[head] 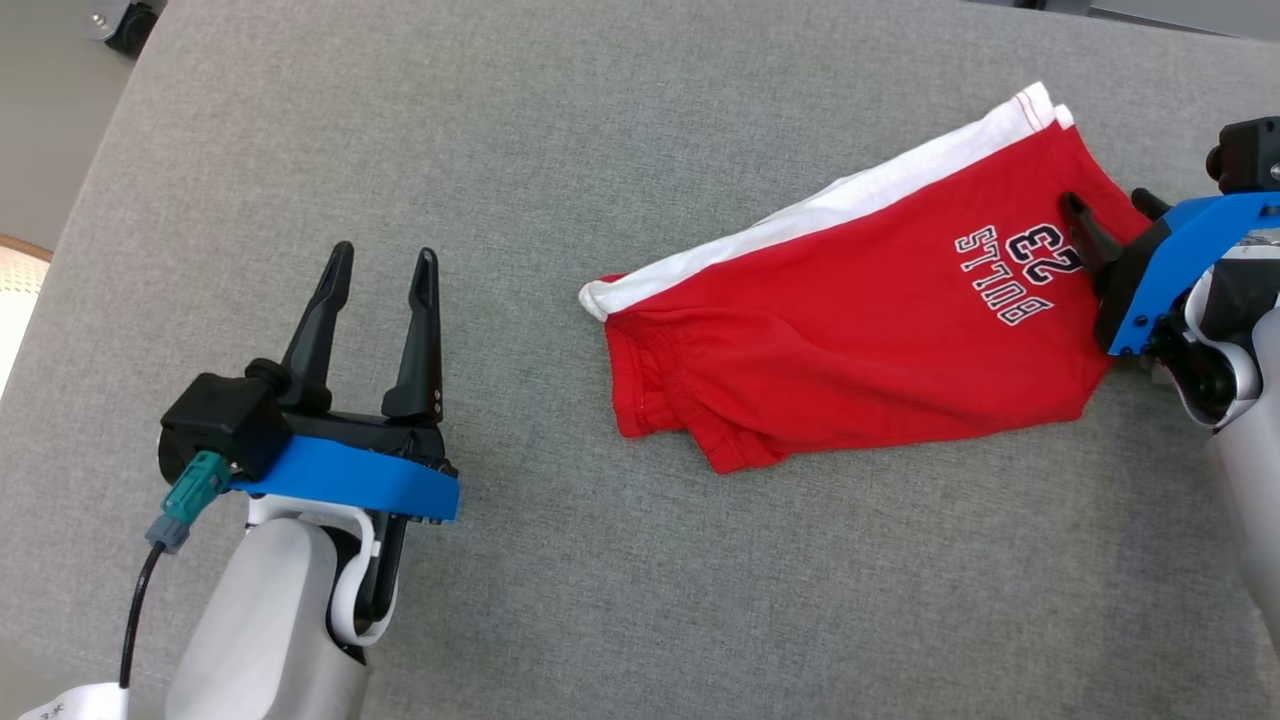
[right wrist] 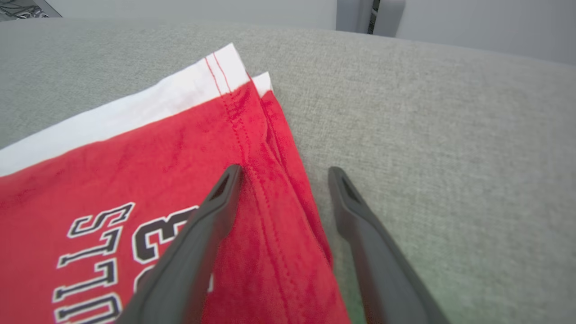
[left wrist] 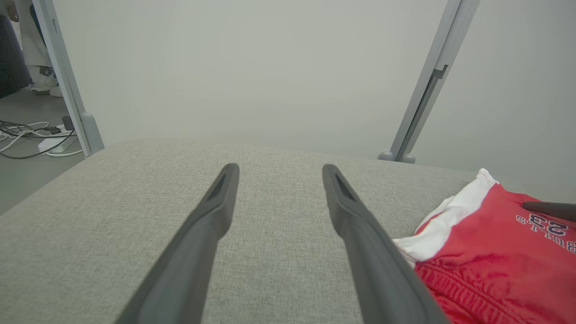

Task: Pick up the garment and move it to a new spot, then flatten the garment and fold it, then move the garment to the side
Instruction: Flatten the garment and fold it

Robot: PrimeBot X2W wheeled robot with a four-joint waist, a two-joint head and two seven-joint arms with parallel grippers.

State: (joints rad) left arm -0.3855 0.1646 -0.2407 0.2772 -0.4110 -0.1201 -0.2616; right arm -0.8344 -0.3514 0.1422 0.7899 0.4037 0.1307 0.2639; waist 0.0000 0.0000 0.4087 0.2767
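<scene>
The garment (head: 850, 320) is a pair of red shorts with a white side stripe and a "BULLS 23" print, lying folded and fairly flat at the centre right of the grey padded surface (head: 600, 120). My right gripper (head: 1105, 198) stands open at the garment's right hem. In the right wrist view, the right gripper (right wrist: 284, 170) has one finger over the garment (right wrist: 135, 153) and the other over bare grey surface, straddling the edge. My left gripper (head: 385, 252) is open and empty at the lower left, well clear of the cloth. In the left wrist view, the left gripper (left wrist: 280, 168) has the garment (left wrist: 486, 252) to its right.
The grey surface's left edge (head: 60, 240) drops to the floor, where a caster wheel (head: 120, 20) stands at the top left. Beyond the far edge are grey metal posts (left wrist: 423, 103) and a pale wall, with cables (left wrist: 27, 135) on the floor at the left.
</scene>
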